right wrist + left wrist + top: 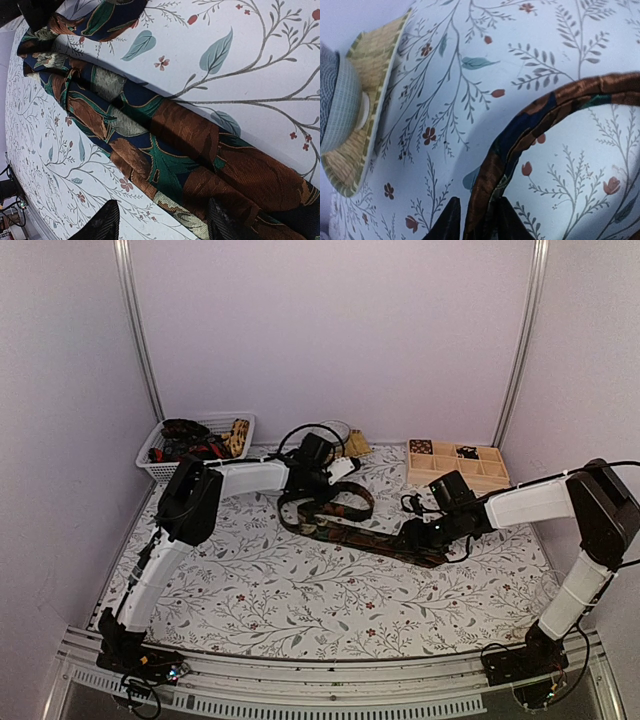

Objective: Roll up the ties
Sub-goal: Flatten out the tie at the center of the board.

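One tie (350, 525), dark with brown, green and navy leaf patterns, lies across the middle of the flowered tablecloth. Its narrow part curls into a loop at the back. My left gripper (318, 472) is at that loop. In the left wrist view my left gripper (478, 202) is shut on the tie's narrow band (545, 105), which arches up from the jaws. My right gripper (427, 536) is low over the tie's wide end. In the right wrist view my right gripper (162, 202) is open, one finger (225, 222) over the tie (175, 150), the other (100, 225) over the cloth.
A white basket (160, 468) holding more ties stands at the back left. A wooden compartment box (490, 478) stands at the back right. A tan woven item (356, 445) lies at the back centre and shows in the left wrist view (367, 65). Walls close three sides.
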Robot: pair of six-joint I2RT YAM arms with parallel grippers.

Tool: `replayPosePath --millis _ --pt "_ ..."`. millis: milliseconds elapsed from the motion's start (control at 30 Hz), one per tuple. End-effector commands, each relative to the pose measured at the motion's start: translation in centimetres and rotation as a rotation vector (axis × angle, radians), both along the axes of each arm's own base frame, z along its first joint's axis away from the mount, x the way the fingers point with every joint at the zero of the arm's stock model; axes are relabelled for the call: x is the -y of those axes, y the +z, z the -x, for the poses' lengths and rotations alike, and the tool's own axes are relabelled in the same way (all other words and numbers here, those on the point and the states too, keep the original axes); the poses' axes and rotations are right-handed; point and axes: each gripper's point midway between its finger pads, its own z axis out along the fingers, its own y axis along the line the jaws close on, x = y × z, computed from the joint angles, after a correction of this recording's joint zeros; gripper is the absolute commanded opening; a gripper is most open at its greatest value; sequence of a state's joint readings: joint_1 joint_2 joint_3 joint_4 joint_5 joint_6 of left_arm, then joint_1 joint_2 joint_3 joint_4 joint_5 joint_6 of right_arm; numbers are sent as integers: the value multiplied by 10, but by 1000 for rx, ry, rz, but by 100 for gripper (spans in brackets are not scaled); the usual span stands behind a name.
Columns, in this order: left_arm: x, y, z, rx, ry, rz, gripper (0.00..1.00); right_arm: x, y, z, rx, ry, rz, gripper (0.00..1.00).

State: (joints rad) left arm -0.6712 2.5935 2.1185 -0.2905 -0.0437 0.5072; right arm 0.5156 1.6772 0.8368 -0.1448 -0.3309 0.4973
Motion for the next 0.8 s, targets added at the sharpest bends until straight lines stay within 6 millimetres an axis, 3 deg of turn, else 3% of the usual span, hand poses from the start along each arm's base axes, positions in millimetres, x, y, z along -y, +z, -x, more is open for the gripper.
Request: replayPosePath --millis 0,33,167,300,467,600,767 --pt "-25 8 -21 42 152 -23 7 9 -27 9 -71 -3 53 59" --pt "-33 12 -25 42 191 -19 0 10 -27 10 -72 -4 57 59" --pt "-75 29 -36 40 390 -36 0 12 -31 13 -81 -6 65 59" --pt "-122 82 -30 118 623 -15 0 15 -37 17 -97 -6 74 59" --pt "-181 124 10 120 809 37 0 19 -48 23 -123 -3 101 59" --pt "-230 131 62 58 936 37 0 21 -47 26 -125 -3 100 59" --pt "-281 120 124 17 1080 41 5 22 -41 26 -116 -7 101 59"
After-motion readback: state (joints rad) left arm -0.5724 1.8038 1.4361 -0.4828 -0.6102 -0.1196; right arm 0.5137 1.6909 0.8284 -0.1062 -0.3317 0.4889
